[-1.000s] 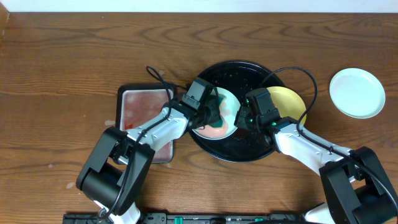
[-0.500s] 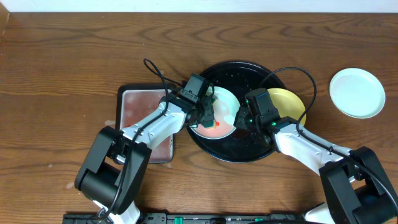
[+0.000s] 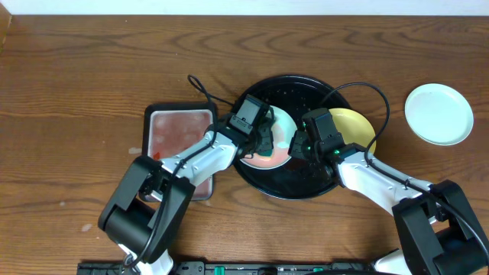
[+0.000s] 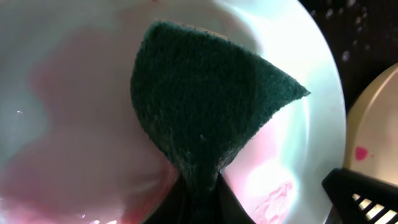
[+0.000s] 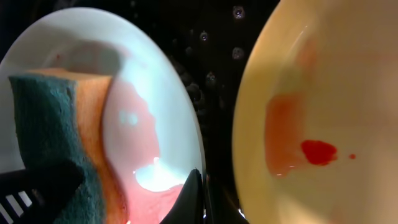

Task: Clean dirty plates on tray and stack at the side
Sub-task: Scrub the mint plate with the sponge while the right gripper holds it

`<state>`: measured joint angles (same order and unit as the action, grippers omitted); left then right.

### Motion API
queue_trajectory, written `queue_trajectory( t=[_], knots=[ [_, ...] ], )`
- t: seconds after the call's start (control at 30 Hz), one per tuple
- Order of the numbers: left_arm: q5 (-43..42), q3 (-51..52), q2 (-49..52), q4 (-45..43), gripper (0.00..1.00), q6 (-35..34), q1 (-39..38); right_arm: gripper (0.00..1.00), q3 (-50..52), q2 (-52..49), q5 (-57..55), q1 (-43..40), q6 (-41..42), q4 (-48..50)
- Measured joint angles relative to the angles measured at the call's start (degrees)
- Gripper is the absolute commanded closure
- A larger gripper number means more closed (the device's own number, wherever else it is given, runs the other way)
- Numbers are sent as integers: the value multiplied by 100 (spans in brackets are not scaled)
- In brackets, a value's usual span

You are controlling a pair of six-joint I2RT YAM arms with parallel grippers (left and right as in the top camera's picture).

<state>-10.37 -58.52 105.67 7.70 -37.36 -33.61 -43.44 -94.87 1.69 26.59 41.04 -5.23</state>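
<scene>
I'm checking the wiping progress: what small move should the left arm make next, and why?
Probably sweep the sponge, pinched in the left gripper, over the pink smear left on the pale blue plate, while the right gripper holds its rim.

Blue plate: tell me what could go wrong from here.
1. The right gripper pinches the blue plate only at its rim; a push from the sponge may slip it free.
2. Pink sauce film covers much of the plate, so wiping may only smear it.
3. The yellow plate lies close beside; a shove could knock it.
</scene>
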Motion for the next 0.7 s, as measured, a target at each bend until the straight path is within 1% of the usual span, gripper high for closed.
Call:
queue_trajectory(
  t=[0.13, 0.4, 0.47, 0.6, 0.7],
  knots=[
    [31, 0, 179, -435, 93, -173, -70, 99, 0, 0, -186, -4, 31, -31],
    [160, -24, 234, -525, 93, -424, -90, 99, -28, 0, -216, 2, 42, -127],
    [173, -79, 256, -444, 93, -448, -83, 99, -35, 0, -216, 4, 42, -151],
    [223, -448, 345, 153, 93, -461, -61, 99, -70, 0, -214, 7, 42, -243],
    [435, -699, 387, 555, 93, -428, -55, 99, -79, 0, -210, 22, 42, -269]
  ],
)
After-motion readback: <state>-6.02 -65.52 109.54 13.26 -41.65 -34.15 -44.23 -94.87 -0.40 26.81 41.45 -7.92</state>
